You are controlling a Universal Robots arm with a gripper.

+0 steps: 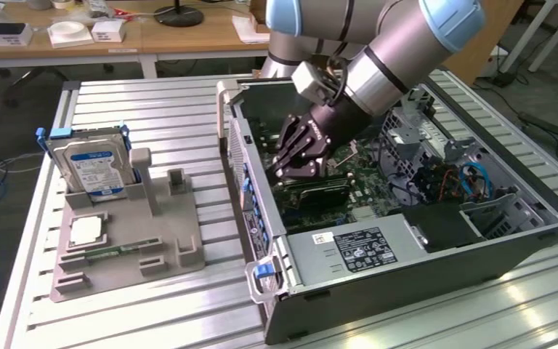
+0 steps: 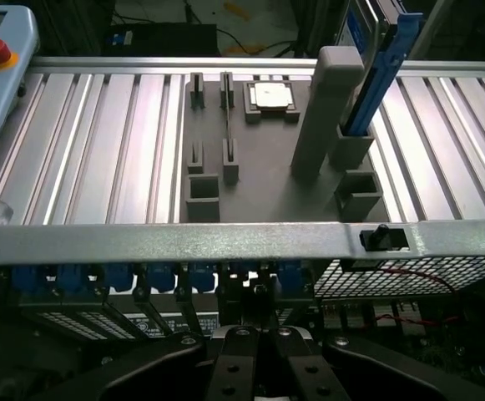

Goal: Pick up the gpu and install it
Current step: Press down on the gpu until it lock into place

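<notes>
Starting at the near edge of the exterior view, the open computer case (image 1: 511,243) lies on its side on the slatted aluminium table (image 1: 163,109), so its motherboard faces up and can be reached from above. The power supply (image 1: 357,249) sits in the lower middle of the frame, label up.

Just beyond it is the gpu (image 1: 325,193), a dark card standing on edge on the motherboard. It lines up with the slots, so I judge it is in its socket or very nearly there. The gripper (image 1: 293,169) is deep in the case, right at the card's end nearest the slotted rear wall. Whether the jaws are clamped on the card or let go, I cannot tell. The arm angles down steeply, probably so the wrist clears the case rim (image 2: 225,242).

On the exterior view's left, the grey fixture (image 1: 163,254) holds parts in set poses for picking. The hard drive (image 1: 90,167) stands upright in its cradle and the processor chip (image 1: 85,231) lies flat in its pocket. One pair of posts (image 1: 177,182) stands bare, likely the card's own holder.

Farthest back, wooden desks (image 1: 192,36) run along the top of the frame.
</notes>
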